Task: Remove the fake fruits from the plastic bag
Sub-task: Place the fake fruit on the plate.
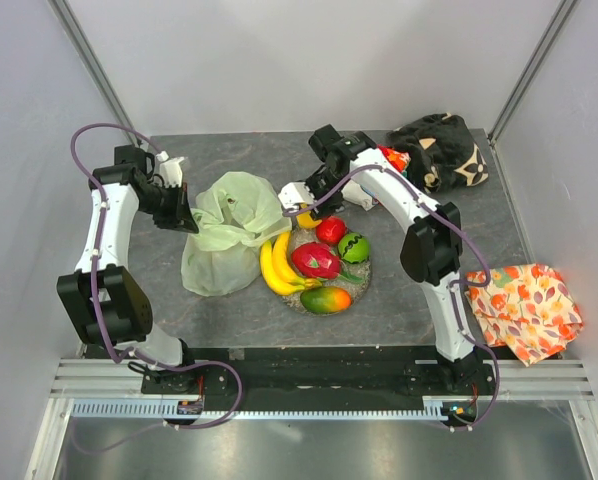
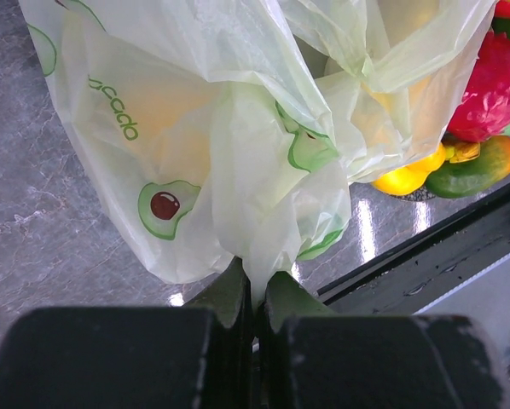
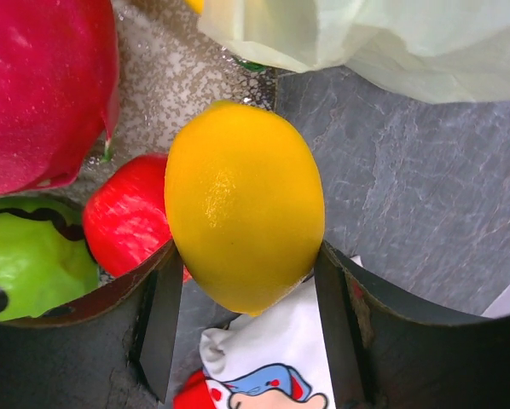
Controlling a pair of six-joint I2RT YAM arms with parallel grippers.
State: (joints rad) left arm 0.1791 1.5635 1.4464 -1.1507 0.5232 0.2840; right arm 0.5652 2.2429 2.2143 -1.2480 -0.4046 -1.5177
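The pale green plastic bag (image 1: 229,235) lies on the table left of the round dish (image 1: 364,281). My left gripper (image 1: 191,218) is shut on a fold of the bag (image 2: 221,128), its jaws (image 2: 257,294) pinching the film. My right gripper (image 1: 301,205) is shut on a smooth yellow fruit (image 3: 242,200), held just above the dish's far edge. On the dish lie yellow bananas (image 1: 277,265), a pink dragon fruit (image 1: 316,260), a red apple (image 1: 330,230), a green watermelon (image 1: 354,247) and a mango (image 1: 326,299). An orange-yellow shape shows dimly through the bag film.
A white cartoon-printed cloth (image 3: 272,358) lies under my right gripper, behind the dish. A dark patterned cloth (image 1: 439,150) sits at the back right. An orange leaf-patterned cloth (image 1: 524,305) lies at the right front. The black frame rail (image 2: 460,247) runs along the near edge.
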